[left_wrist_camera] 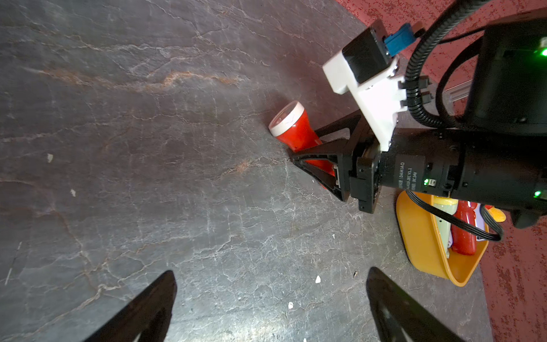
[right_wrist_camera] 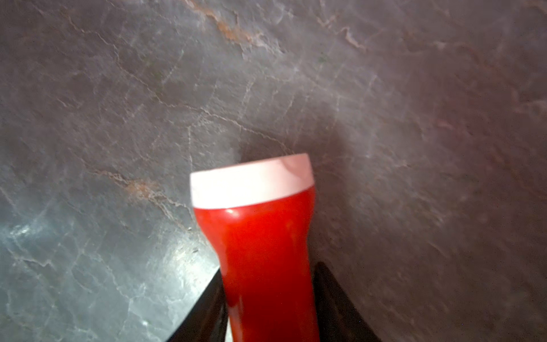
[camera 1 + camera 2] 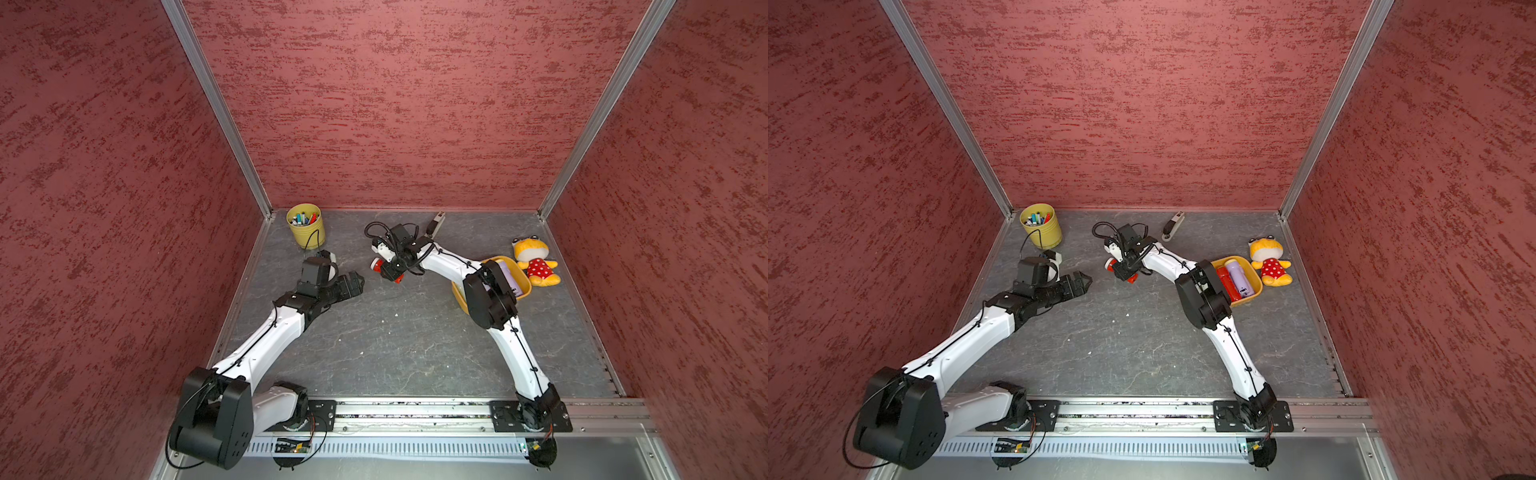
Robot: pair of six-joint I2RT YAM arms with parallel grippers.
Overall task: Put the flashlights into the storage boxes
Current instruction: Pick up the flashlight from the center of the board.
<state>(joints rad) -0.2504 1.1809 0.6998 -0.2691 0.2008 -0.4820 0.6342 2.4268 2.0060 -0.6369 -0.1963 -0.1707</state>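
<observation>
Altogether four flashlights can be counted, and one orange-yellow tray (image 1: 417,234). Three lie side by side inside the tray: a red one (image 3: 1226,282), a lilac one (image 3: 1241,277) and a pale green one (image 1: 441,237). In both top views the right arm's elbow hides part of the tray.

The fourth, a red flashlight (image 2: 260,237) with a white head, lies on the grey table (image 3: 395,340), well apart from the tray on the left arm's side. The right gripper (image 1: 309,148) is clamped on its body, one black finger against each side. The left gripper (image 1: 270,271) hangs even farther from the tray, its jaws wide apart with nothing between them.

One plush toy (image 3: 534,259) sits just beside the tray. One grey-and-white stapler-like object (image 3: 1173,226) lies near the tray, toward the back wall. One yellow cup (image 3: 305,226) of pens stands well apart from the tray.
</observation>
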